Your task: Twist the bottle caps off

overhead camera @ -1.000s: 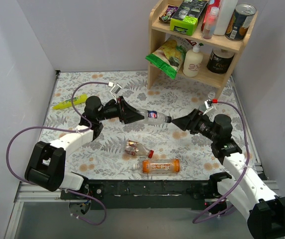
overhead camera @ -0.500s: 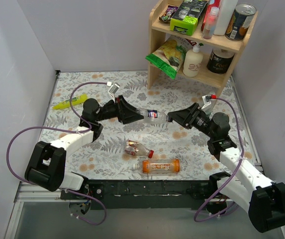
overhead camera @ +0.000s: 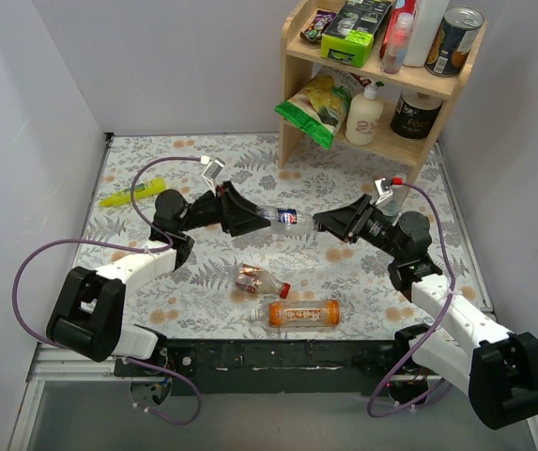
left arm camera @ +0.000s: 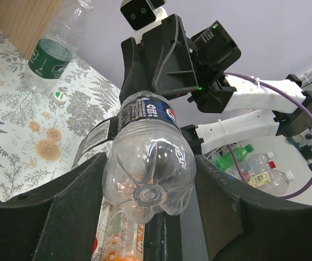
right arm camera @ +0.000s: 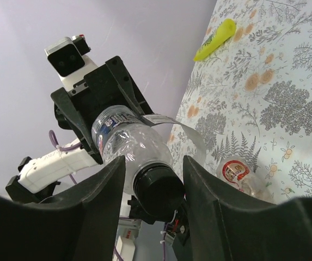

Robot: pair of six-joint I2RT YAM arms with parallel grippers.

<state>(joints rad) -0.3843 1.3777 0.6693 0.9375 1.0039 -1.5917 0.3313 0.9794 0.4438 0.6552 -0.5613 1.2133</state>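
My left gripper (overhead camera: 264, 218) (left arm camera: 150, 168) is shut on the base end of the dark-blue-labelled bottle (overhead camera: 287, 217) (left arm camera: 147, 117), holding it level above the table. Its black cap (right arm camera: 158, 187) sits between the fingers of my right gripper (overhead camera: 320, 224) (right arm camera: 153, 163). One finger (right arm camera: 199, 190) touches the cap and a sliver of gap shows at the other. The reddish-labelled bottle (overhead camera: 257, 279) with a red cap (overhead camera: 285, 290) and the orange bottle (overhead camera: 304, 313) lie below. The green-labelled bottle (left arm camera: 49, 54) stands by the shelf, a loose whitish cap (left arm camera: 59, 97) beside it.
A wooden shelf (overhead camera: 372, 80) at the back right holds tins, boxes and a white pump bottle (overhead camera: 364, 115). A green snack bag (overhead camera: 315, 111) leans on its left side. A yellow-green object (overhead camera: 130, 194) lies at the far left. Grey walls close in both sides.
My right gripper has moved left over the bottle's neck and its jaws have narrowed around the black cap. The left gripper has kept its hold, shifting slightly.
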